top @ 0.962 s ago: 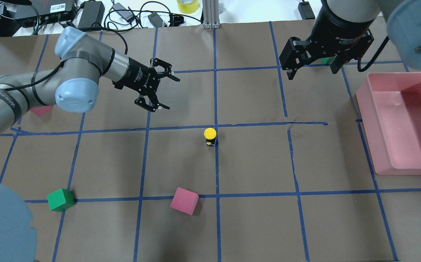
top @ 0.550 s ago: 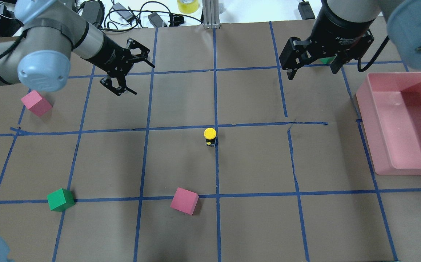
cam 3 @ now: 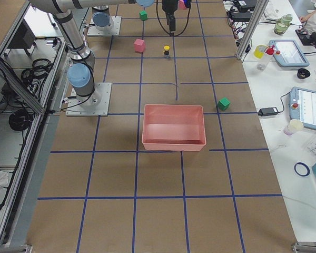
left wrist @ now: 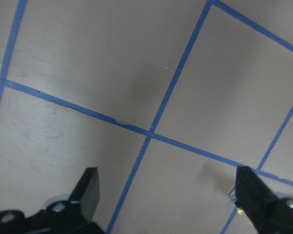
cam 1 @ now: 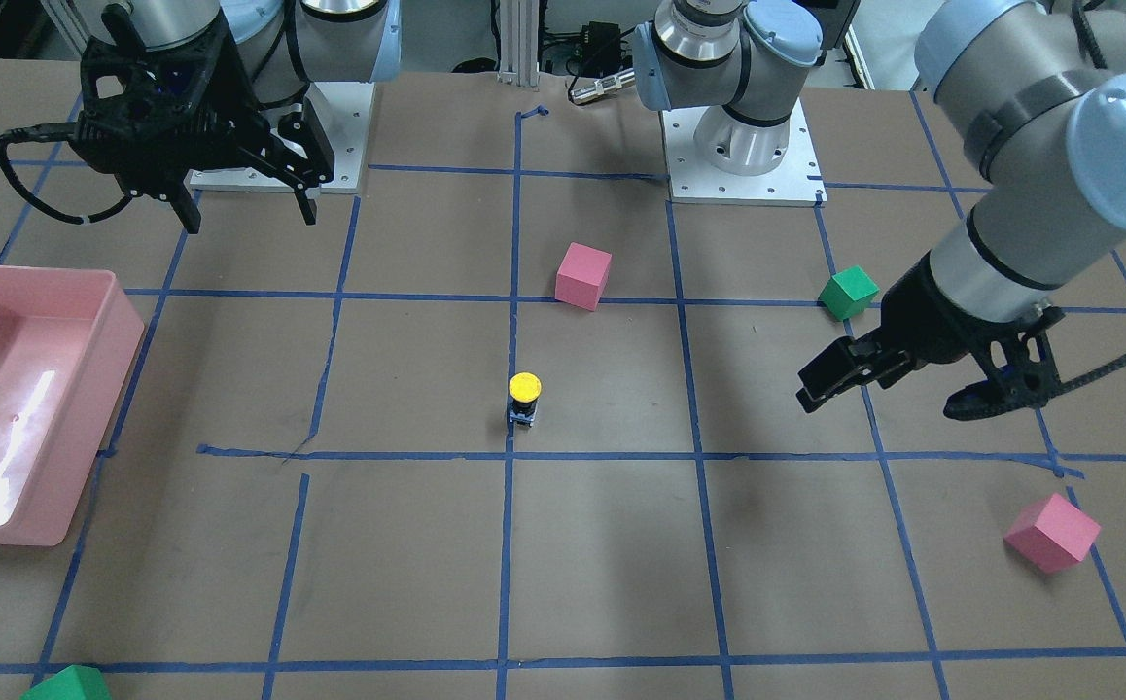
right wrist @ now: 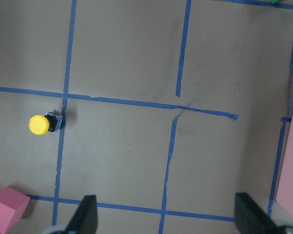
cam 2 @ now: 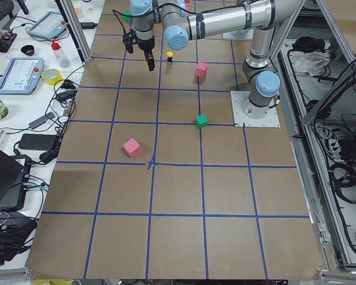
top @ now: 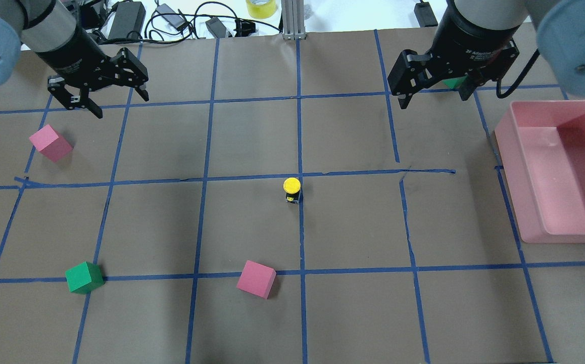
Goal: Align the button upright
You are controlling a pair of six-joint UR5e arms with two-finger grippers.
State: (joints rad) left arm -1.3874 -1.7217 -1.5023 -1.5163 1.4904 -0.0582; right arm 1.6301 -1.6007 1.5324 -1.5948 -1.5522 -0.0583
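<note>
Far from the button [top: 292, 189], left pincer [top: 120, 105] hangs open.

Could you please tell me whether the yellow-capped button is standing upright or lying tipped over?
Upright: the button stands on its dark body with the yellow cap on top.

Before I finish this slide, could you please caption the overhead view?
Button upright on the centre tape line, left hand and right hand both open and well clear of it.

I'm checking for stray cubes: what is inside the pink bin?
Nothing shows on the floor of the pink bin in the exterior right view. A thin strip just behind its near wall is hidden there.
</note>
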